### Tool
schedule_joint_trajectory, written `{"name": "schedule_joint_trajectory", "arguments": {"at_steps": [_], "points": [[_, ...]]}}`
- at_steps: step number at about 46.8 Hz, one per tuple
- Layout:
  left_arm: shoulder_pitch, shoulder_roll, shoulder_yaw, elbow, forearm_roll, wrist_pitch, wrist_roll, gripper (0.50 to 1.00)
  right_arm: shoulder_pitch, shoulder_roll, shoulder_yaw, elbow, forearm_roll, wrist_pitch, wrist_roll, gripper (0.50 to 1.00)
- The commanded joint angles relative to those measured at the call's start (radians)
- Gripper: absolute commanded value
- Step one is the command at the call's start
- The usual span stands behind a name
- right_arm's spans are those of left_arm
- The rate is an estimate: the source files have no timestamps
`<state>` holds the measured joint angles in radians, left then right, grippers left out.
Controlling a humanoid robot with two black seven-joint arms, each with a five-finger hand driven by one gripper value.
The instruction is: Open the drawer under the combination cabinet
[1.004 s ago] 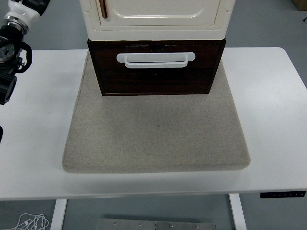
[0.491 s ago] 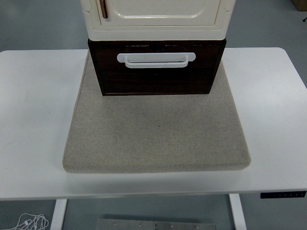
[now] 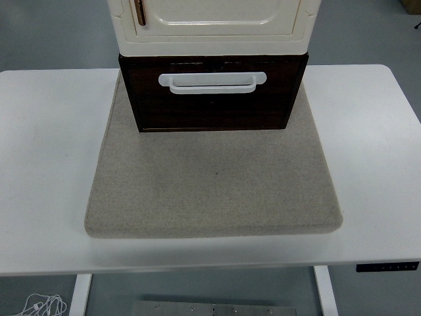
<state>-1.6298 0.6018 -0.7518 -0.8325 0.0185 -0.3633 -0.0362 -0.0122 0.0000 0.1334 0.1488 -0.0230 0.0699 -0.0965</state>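
Note:
A cream combination cabinet (image 3: 214, 29) stands at the back middle of the table on a grey felt mat (image 3: 214, 181). Under it is a dark brown drawer (image 3: 214, 99) with a white bar handle (image 3: 212, 82) across its front. The drawer front stands a little forward of the cream body above it. A copper door handle (image 3: 140, 12) shows on the cabinet's upper door. Neither robot hand is in view.
The white table (image 3: 46, 164) extends on both sides of the mat. A black control panel (image 3: 388, 266) sits on the front edge at the right. White cables (image 3: 43, 305) lie on the floor at the bottom left.
The left arm, seen at the left edge a second ago, has left the picture. The view has shifted very slightly. The cabinet and drawer have not moved.

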Motion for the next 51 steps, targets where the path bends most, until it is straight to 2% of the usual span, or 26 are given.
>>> {"name": "schedule_joint_trajectory", "arguments": {"at_steps": [1, 6, 13, 20, 26, 33, 37, 43, 47, 51], "points": [[-0.007, 0.015, 0.011, -0.095, 0.031, 0.001, -0.001, 1.000, 0.000, 0.000, 0.000, 0.000, 0.000, -0.001, 0.000, 0.926], [-0.024, 0.039, 0.074, -0.221, 0.089, 0.001, 0.005, 1.000, 0.000, 0.000, 0.000, 0.000, 0.000, 0.001, 0.000, 0.928], [-0.082, 0.079, 0.250, -0.404, 0.201, 0.001, 0.007, 1.000, 0.000, 0.000, 0.000, 0.000, 0.000, -0.001, 0.000, 0.928], [-0.156, 0.091, 0.437, -0.560, 0.224, 0.023, 0.010, 1.000, 0.000, 0.000, 0.000, 0.000, 0.000, -0.001, 0.000, 0.928], [-0.209, 0.090, 0.598, -0.645, 0.225, 0.043, 0.012, 1.000, 0.000, 0.000, 0.000, 0.000, 0.000, -0.001, 0.000, 0.928], [-0.213, 0.079, 0.732, -0.695, 0.285, 0.047, 0.031, 1.000, 0.000, 0.000, 0.000, 0.000, 0.000, 0.001, 0.000, 0.926], [-0.211, 0.075, 0.769, -0.724, 0.347, 0.059, 0.094, 1.000, 0.000, 0.000, 0.000, 0.000, 0.000, -0.001, 0.000, 0.928], [-0.209, 0.058, 0.795, -0.770, 0.359, 0.119, 0.254, 1.000, 0.000, 0.000, 0.000, 0.000, 0.000, 0.001, 0.000, 0.928], [-0.211, 0.042, 0.815, -0.783, 0.360, 0.130, 0.343, 1.000, 0.000, 0.000, 0.000, 0.000, 0.000, 0.001, 0.000, 0.928], [-0.208, 0.021, 0.815, -0.781, 0.357, 0.144, 0.403, 1.000, 0.000, 0.000, 0.000, 0.000, 0.000, -0.001, 0.000, 0.926]]}}
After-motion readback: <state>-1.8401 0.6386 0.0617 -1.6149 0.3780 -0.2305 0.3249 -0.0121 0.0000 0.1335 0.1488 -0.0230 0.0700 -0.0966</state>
